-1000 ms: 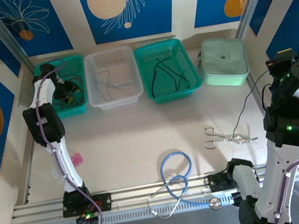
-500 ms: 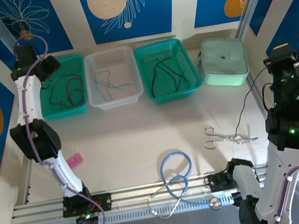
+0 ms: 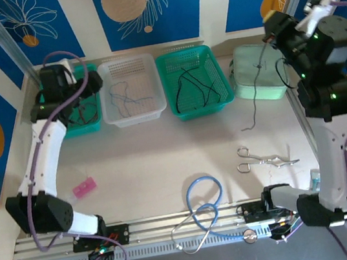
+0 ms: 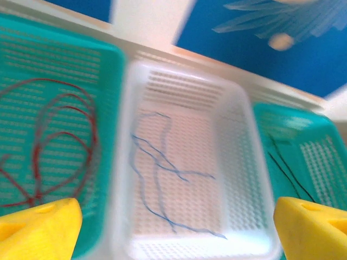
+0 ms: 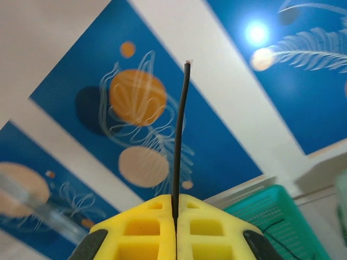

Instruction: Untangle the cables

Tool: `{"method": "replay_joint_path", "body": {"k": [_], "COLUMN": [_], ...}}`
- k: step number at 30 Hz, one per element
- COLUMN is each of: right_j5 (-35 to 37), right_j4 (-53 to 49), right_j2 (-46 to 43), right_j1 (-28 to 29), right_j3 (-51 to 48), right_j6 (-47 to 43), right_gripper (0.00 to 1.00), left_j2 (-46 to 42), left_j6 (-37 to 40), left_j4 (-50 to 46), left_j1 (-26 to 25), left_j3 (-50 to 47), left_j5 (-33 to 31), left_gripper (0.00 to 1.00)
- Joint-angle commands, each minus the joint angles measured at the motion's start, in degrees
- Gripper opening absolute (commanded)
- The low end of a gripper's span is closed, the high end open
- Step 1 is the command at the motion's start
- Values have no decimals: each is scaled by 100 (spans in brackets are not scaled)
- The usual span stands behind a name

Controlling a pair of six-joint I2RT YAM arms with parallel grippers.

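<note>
Right wrist view: a thin dark cable [image 5: 180,135] is pinched in the closed jaws of the right gripper [image 5: 175,201] and hangs over the table's [image 3: 163,151] far right. It looks mid-sorting, and the next move is probably carrying it to a basket. The left gripper [image 4: 173,230] hovers wide open and empty above the white basket [image 4: 238,108].

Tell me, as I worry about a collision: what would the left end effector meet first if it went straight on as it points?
Probably the white basket, centred ahead of the left end effector, with the thin bluish cable on its floor; depth is unclear.

No readable text, labels or numbers in view.
</note>
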Motion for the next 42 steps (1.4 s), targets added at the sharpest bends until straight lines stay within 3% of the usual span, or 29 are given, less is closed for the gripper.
{"method": "replay_joint_path", "body": {"k": [1,5,12,21,28,33,42], "right_j5": [155,326,778,678,698,1256,973], "right_j4": [376,315,473,716,424,-403,-491], "right_j2": [425,1434,3118,4758,5264,5462,5426], "right_j1": [402,780,937,1048,1118,1139,1171], "right_j3": [655,2101,4264,5243,4774,4140,1782], "right_j6": [-644,-1142,-1376,-1133,-1315,-1239,-585], "right_gripper": [0,0,0,0,0,0,0], "left_j2": [-538,-1117,-1962,-2951,-3449,-3792,-3950], "left_j6": [25,-316,-545,-778,-1266,-1425,-1568], "left_j4": [364,462,178,-195,-397,-403,-579], "left_j1": [-395,-823,-1307,-1364,-1369,-1365,-1369], "left_j3": [-687,-1494,-2404,-3238,-3763,-4141,-4321], "left_j5": [-248,-373,-660,-802,-648,-698,-691], "left_gripper": [91,91,91,93,93,94,94]}}
